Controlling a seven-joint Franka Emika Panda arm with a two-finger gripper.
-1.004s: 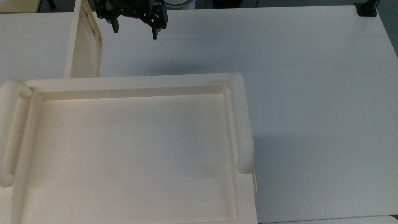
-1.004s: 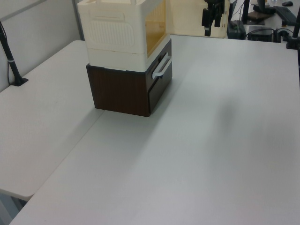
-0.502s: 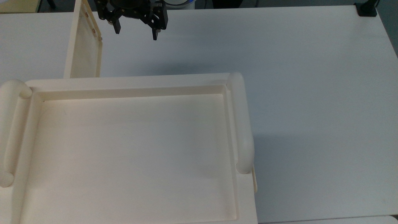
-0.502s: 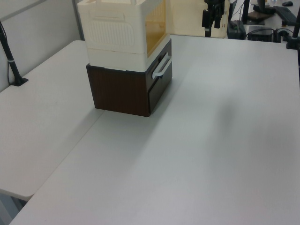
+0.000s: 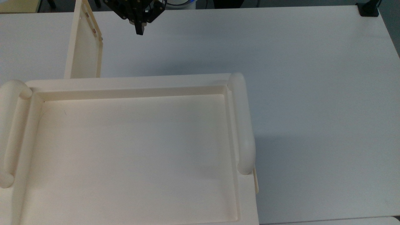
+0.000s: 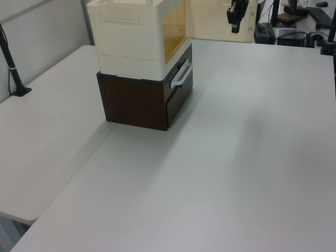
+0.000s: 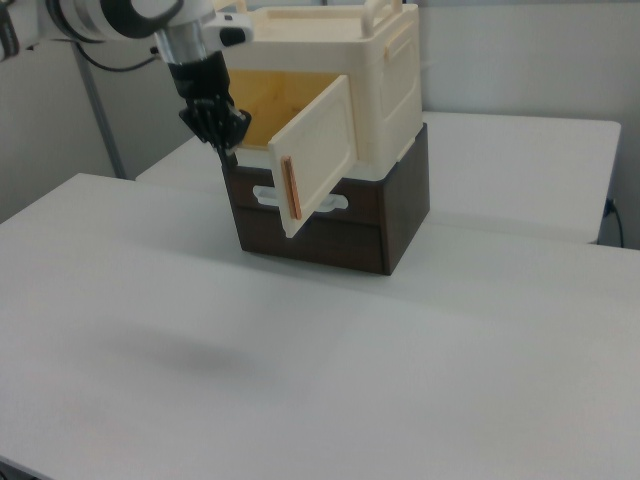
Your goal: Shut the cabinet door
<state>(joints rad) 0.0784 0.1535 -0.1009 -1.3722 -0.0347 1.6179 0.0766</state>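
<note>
At the top view's upper edge, the gripper (image 5: 138,29) has closed since a second ago: its jaws, then spread wide, now show as one dark point, almost shut. It hangs to the right of the cabinet door (image 5: 83,47), which stands swung out from the cabinet (image 5: 131,82).

In the left view the gripper (image 6: 234,16) has risen slightly.

In the right view the door (image 7: 320,150) hangs ajar above the worktop (image 7: 320,360); gripper (image 7: 222,135) apart from it. Judgement: preparing for a push; closing the door not begun.
</note>
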